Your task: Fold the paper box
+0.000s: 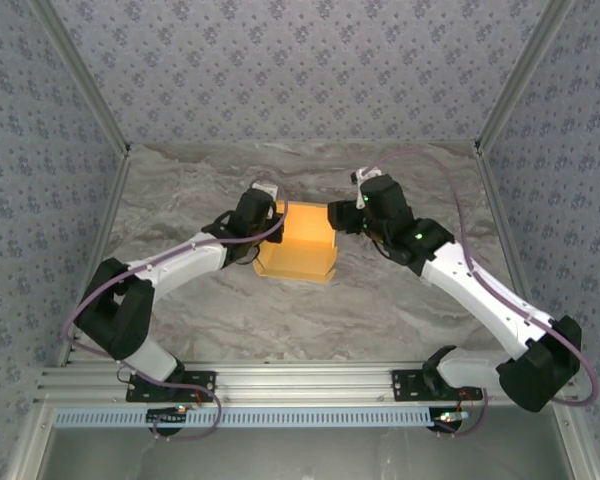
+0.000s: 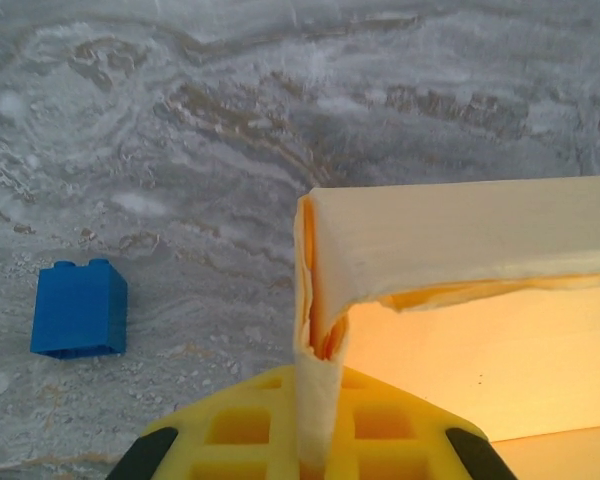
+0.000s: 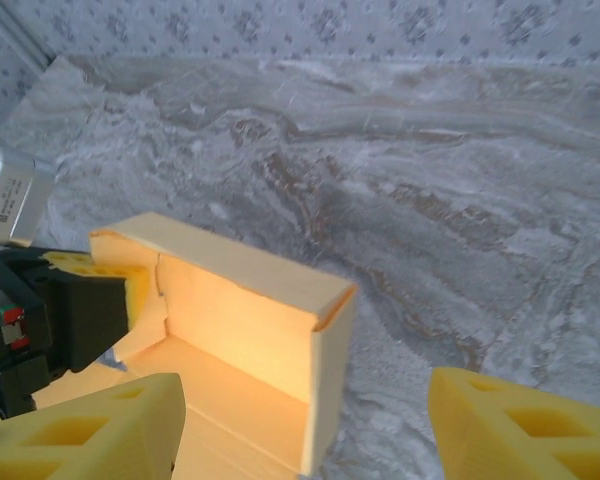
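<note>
- paper box (image 1: 296,245) sits mid-table (image 1: 400,310), yellow-orange card, partly formed: base flat on the surface, far wall and right side wall standing upright and meeting at a corner (clear in R wrist view)
- L gripper (image 2: 318,445) is clamped on the box's left wall; a thin doubled strip of card is pinched tight between its yellow pads (image 2: 242,428), w/ the wall's top edge curling over just above the pinch
- in top view the L gripper sits at the box's far-left corner, arm reaching in from the left
- R gripper (image 3: 305,420) has its fingers (image 3: 90,430) well apart; the box's right corner lies between them, touching neither as far as I can tell
- in top view the R gripper is just beside the box's far-right edge, facing the L one across the box
- blue cube (image 2: 78,308) on the table, left of the pinched wall in L wrist view, apart from the box
</note>
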`<state>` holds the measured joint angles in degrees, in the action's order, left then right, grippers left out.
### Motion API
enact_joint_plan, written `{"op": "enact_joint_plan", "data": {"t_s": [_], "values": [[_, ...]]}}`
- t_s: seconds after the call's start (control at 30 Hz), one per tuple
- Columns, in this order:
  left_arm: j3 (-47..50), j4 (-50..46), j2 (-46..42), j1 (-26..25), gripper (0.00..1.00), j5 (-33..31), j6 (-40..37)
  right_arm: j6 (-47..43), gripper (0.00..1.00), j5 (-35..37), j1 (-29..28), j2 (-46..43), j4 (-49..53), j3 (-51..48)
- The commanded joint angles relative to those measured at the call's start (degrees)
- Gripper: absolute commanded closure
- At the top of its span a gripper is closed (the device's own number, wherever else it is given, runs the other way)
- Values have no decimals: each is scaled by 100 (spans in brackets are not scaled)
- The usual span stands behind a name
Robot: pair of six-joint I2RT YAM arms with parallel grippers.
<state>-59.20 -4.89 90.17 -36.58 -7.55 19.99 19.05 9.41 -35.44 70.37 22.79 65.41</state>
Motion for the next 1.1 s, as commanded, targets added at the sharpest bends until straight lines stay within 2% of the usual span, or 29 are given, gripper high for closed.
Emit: {"op": "enact_joint_plan", "data": {"t_s": [0.0,0.13,0.33,0.47,0.6,0.8,1.07], "values": [[-336,-1678,79,207,100,923,-357,-156,33,-234,283,-75,275,-230],[-670,-2644,237,377,100,1428,-681,-130,33,-378,475,-15,150,-433],[-1466,-3811,921,373,100,1679,-1102,-208,34,-264,492,43,150,-611],[-1940,-4273,1340,273,100,1512,-1350,-269,34,-138,521,-85,207,-805],[-2606,-4886,1868,78,98,1337,-1948,-263,34,-110,653,-248,208,-1021],[-3582,-5748,2679,-65,97,1198,-2883,-140,34,-315,947,-423,270,-1259],[-4961,-6466,3578,-134,96,850,-3552,-12,34,-546,1239,-436,393,-1560]]}}
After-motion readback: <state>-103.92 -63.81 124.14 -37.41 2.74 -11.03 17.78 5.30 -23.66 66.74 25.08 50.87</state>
